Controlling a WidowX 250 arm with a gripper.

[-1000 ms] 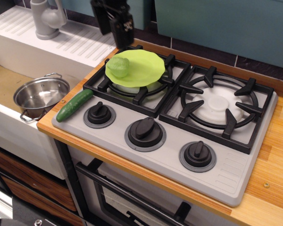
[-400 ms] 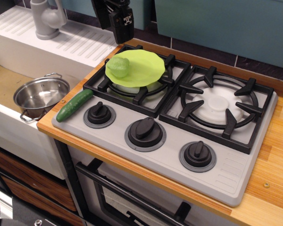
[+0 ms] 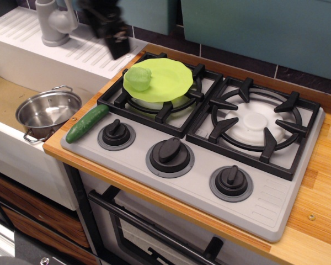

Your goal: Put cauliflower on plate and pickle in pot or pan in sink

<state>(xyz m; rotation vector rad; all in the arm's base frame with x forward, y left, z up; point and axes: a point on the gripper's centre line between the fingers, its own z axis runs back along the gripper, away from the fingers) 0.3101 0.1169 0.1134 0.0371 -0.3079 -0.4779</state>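
Two items make up this task, and we find one of them already in place. We record things from largest to smallest.

The sink (image 3: 8, 96) takes up the left of the view, below the level of the wooden counter (image 3: 320, 221), with its ribbed drainboard (image 3: 71, 52) and grey faucet (image 3: 54, 22) along the far side. The stove (image 3: 209, 165) sits on the counter, its left edge close to the counter's left edge.

The plate (image 3: 168, 74) rests on the grate of the far-left burner (image 3: 154, 102). The pot (image 3: 47, 113) stands in the sink basin against the wall nearest the counter, empty as far as we can see. The pickle (image 3: 87, 123) lies on the near-left corner of the stove, just beside the pot but above it. The cauliflower (image 3: 138, 79) sits on the left part of the plate.

The gripper (image 3: 118, 49) hangs blurred over the drainboard, near the stove's far-left corner; we cannot tell how its jaws stand.

Our judgement: the pickle step remains. The pickle lies well forward of the gripper, toward the stove's near edge, its long axis running diagonally from near-left to far-right. A grasp would need the jaws set across that diagonal.
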